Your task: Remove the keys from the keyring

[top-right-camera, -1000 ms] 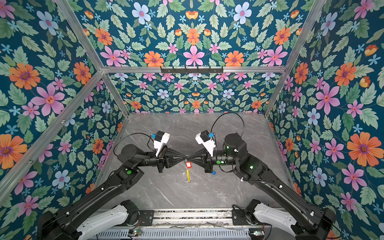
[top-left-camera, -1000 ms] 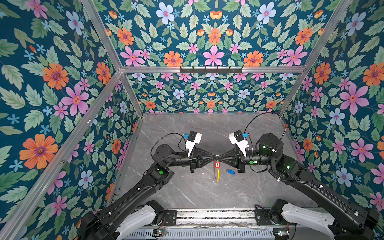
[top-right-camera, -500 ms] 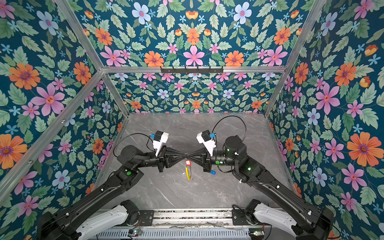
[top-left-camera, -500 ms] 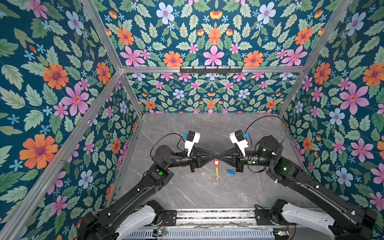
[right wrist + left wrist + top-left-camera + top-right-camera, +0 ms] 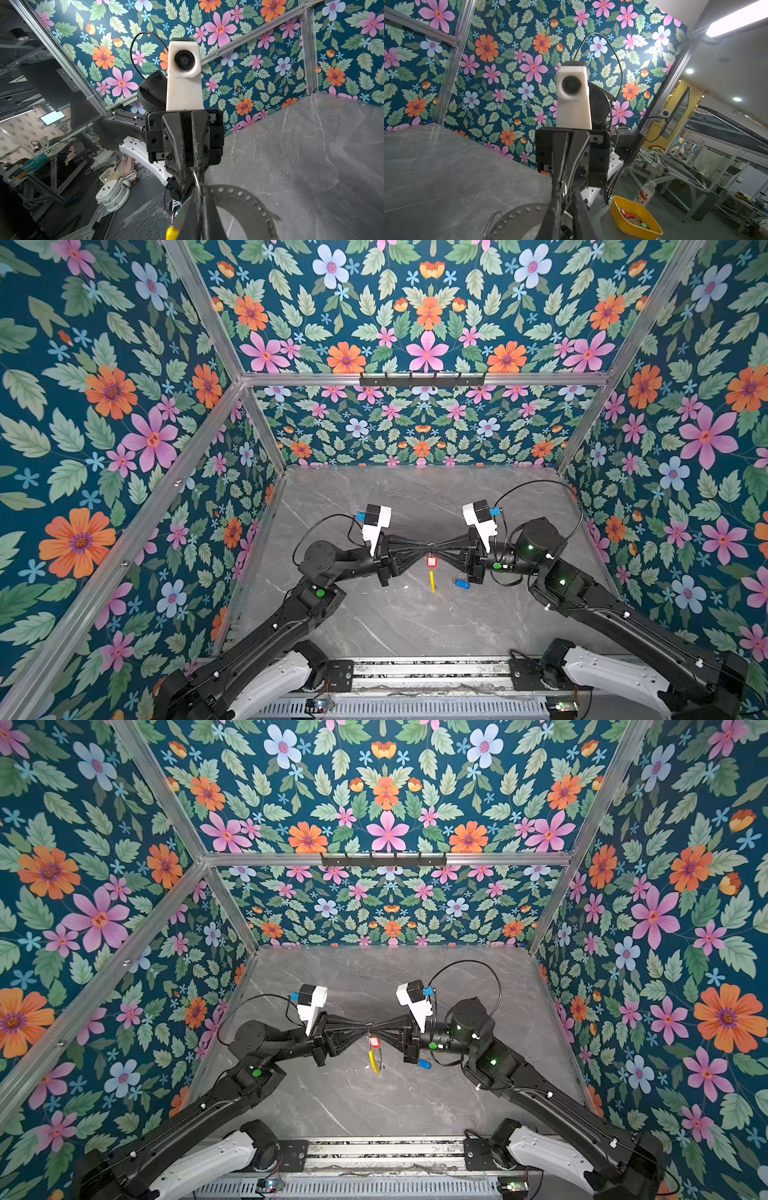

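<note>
In both top views my left gripper [image 5: 425, 550] [image 5: 365, 1030] and right gripper [image 5: 437, 550] [image 5: 375, 1030] meet tip to tip above the middle of the table. The keyring hangs edge-on under them, and its yellow arc [image 5: 432, 581] [image 5: 375, 1061] is lowest. A red-tagged key [image 5: 431, 561] [image 5: 375, 1042] dangles at the meeting point. A blue-tagged key [image 5: 462, 584] [image 5: 424, 1063] lies loose on the table under the right gripper. In the left wrist view the left gripper [image 5: 566, 199] pinches a small split ring [image 5: 564, 191]. In the right wrist view the right gripper [image 5: 198, 193] is shut on the keyring's thin band [image 5: 182, 216].
Floral walls close in the grey marble table [image 5: 395, 626] on three sides. A metal rail [image 5: 428, 672] runs along the front edge between the arm bases. Beyond the table, the left wrist view shows a yellow bin [image 5: 616, 214] and a bottle [image 5: 645, 193].
Both grippers have stayed tip to tip. The hanging keyring and the red tag have shifted slightly toward the back. The blue-tagged key has not moved.
</note>
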Robot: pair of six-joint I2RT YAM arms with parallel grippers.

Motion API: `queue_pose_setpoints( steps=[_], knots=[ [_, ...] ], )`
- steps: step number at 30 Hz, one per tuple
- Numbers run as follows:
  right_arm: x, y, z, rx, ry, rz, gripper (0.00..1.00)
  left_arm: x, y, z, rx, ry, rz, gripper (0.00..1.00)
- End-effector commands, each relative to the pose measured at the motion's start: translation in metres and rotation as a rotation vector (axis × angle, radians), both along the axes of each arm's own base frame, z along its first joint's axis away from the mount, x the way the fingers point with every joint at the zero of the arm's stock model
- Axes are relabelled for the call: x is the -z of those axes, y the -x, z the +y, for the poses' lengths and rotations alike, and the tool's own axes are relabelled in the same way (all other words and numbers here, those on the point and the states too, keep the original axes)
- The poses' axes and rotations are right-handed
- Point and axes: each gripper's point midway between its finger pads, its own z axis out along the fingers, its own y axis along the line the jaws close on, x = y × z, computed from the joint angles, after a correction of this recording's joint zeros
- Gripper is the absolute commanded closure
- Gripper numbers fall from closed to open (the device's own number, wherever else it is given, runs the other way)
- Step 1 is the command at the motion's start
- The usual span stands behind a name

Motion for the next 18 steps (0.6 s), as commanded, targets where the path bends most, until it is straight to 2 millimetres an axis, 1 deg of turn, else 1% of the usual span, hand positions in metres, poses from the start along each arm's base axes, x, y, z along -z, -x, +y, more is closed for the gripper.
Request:
queue_pose_setpoints(
  steps=[1,6,7,10,14,17,18],
  knots=[
    [-0.012,-0.009,-0.002,0.061,-0.049,-0.021,1.0,-0.014,0.009,0.003,0.03,0.043,-0.059,0.89],
    [-0.012,-0.008,0.0,0.062,-0.048,-0.023,1.0,-0.016,0.01,0.002,0.043,0.043,-0.056,0.86],
    [-0.012,-0.008,0.001,0.062,-0.049,-0.024,1.0,-0.016,0.01,0.002,0.045,0.043,-0.056,0.88],
    [-0.013,-0.008,0.002,0.059,-0.052,-0.02,1.0,-0.015,0.009,0.001,0.044,0.042,-0.049,1.0],
    [-0.01,-0.009,0.005,0.064,-0.046,-0.01,1.0,-0.016,0.006,0.001,0.025,0.039,-0.044,1.0],
    [-0.009,-0.009,0.001,0.085,-0.04,-0.01,1.0,-0.015,0.0,0.001,-0.02,0.007,-0.046,1.0],
    [-0.009,-0.009,-0.002,0.095,-0.033,-0.015,0.95,-0.013,-0.003,0.001,-0.041,-0.014,-0.044,1.0]
  ],
)
